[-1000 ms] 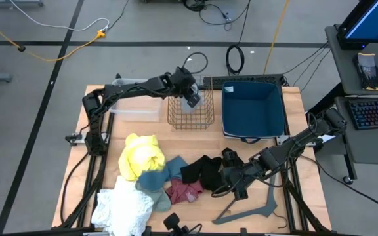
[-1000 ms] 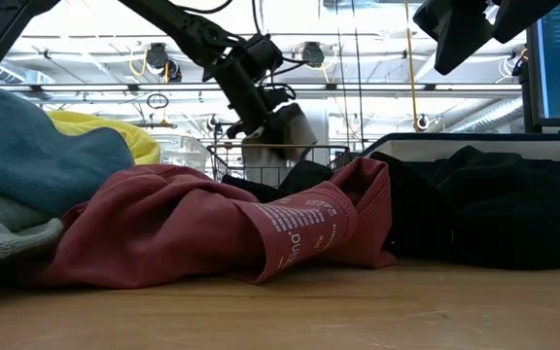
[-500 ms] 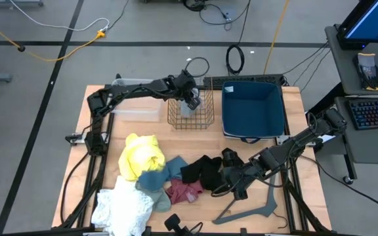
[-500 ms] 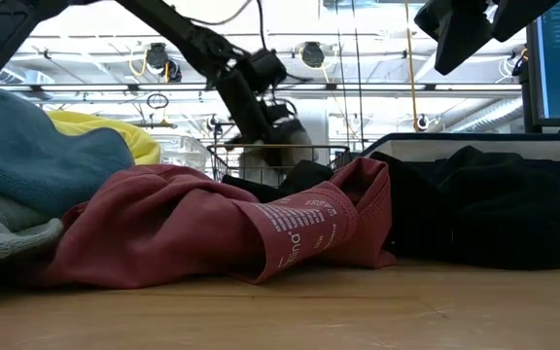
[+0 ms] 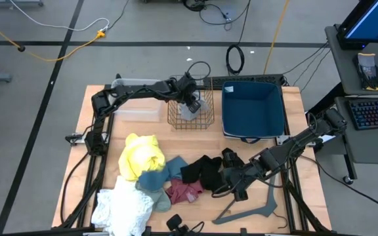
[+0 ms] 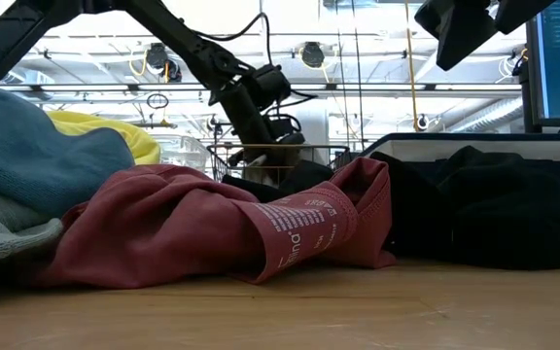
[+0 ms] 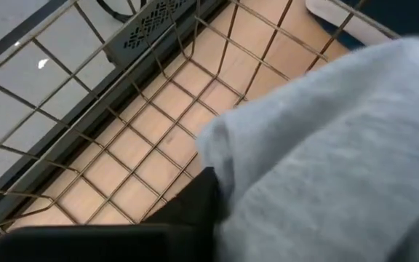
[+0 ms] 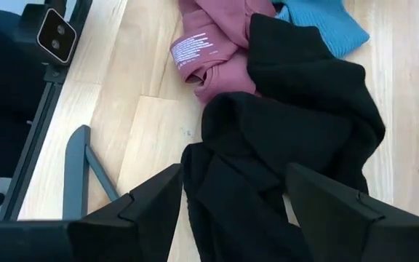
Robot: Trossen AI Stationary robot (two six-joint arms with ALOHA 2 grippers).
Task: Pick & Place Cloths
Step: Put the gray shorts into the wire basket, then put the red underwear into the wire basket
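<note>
The left gripper (image 5: 190,105) is held over the wire basket (image 5: 190,113) at the far side of the table (image 5: 294,131), its fingers opening to let go of a light grey cloth (image 5: 188,111) in the basket. In the left wrist view the grey cloth (image 7: 340,153) fills the lower right of the picture, with the wire grid of the basket (image 7: 122,145) and the wooden top seen beneath it.

The right gripper (image 8: 231,211) is held at the near right of the table, its fingers spread well above the black cloth (image 8: 297,131). The maroon-pink cloth (image 8: 213,44) lies just beside the black one, touching it, and white print (image 8: 195,47) is on its fabric. Several lines of small print are carried on the fabric, but they cannot be read. The same print (image 6: 295,228) is seen in the low view, where only letters like "ina" can be made out.

A teal-blue cloth (image 5: 153,178), a yellow cloth (image 5: 140,156) and a white cloth (image 5: 120,206) are heaped together at the near left. A grey hanger (image 5: 251,211) lies near the right gripper. A dark blue bin (image 5: 251,108) stands beside the basket.
</note>
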